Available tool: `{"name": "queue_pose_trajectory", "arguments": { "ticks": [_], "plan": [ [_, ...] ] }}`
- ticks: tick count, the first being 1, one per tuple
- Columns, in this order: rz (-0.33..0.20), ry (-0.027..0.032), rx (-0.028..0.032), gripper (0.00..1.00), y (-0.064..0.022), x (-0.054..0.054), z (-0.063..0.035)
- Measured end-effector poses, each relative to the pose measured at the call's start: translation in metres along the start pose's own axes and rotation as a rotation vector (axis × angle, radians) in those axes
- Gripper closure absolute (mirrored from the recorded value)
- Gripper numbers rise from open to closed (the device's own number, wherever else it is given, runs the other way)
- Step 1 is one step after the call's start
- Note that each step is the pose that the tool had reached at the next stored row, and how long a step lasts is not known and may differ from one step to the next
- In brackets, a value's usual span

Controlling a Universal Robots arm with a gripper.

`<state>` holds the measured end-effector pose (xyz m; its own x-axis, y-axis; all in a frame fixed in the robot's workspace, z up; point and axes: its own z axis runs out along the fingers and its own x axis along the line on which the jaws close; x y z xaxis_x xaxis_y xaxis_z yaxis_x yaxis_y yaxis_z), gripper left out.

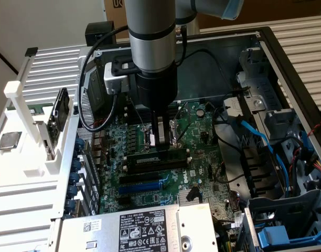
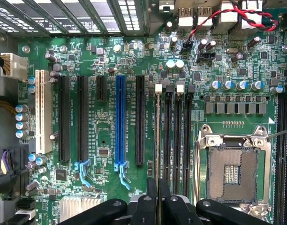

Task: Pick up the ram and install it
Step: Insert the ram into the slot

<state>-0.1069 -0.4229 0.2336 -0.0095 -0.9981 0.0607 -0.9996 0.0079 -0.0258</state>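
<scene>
Above the motherboard [image 2: 103, 133], fingers [image 1: 161, 134] hide the gripped ram [image 1: 145, 157] middle.

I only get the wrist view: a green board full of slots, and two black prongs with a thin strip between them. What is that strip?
Observer: In the exterior view it is the ram, a long stick with black chips. It stands on edge on the motherboard, and the gripper pinches its top edge.
Operator: Is the arm leaning over?
Observer: No, the arm stands roughly upright above the stick.
Operator: Is there anything outside the computer?
Observer: Yes, a white rack at the exterior view's left, with a square silver processor chip lying on it.
</scene>
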Motion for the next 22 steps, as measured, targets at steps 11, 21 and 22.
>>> {"name": "queue_pose_trajectory", "arguments": {
  "ticks": [11,21,22],
  "plan": [
    [0.000,0.0002,-0.0002,0.87,0.0003,-0.0001,0.0011],
    [0.000,0.0001,-0.0001,0.87,0.0005,-0.0012,0.0018],
    [0.000,0.0002,-0.0001,0.87,0.0005,-0.0012,0.0018]
  ]
}}
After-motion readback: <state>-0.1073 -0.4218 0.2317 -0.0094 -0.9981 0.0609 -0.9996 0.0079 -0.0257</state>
